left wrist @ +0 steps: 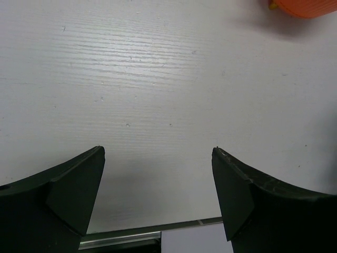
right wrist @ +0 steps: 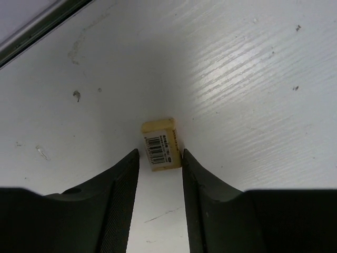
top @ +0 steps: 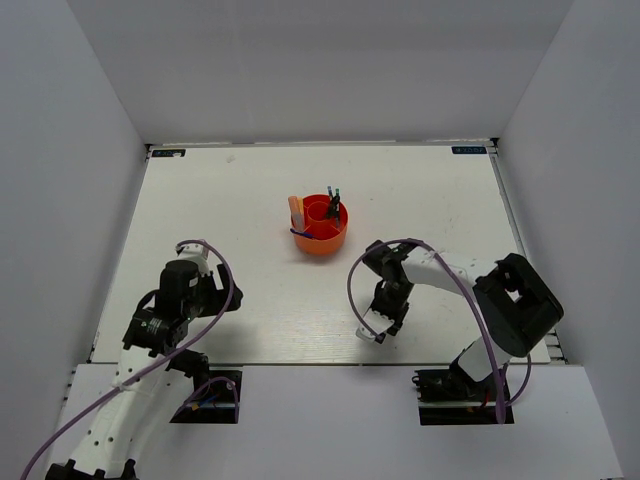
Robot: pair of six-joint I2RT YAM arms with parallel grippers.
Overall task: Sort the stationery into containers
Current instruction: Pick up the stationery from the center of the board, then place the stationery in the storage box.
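Note:
A whitish eraser block with a barcode label lies on the white table near its front edge. My right gripper is lowered over it. The jaws stand narrowly open around its near end: the right fingertip is at its side, and a small gap shows at the left fingertip. In the top view this gripper points down at the table. The orange tub stands at the table's middle and holds pens, black-handled scissors and a pale block. My left gripper is open and empty over bare table; the tub's rim shows at the top right.
The table's metal front edge runs just behind my left fingers and shows at the top left of the right wrist view. White walls enclose the table on three sides.

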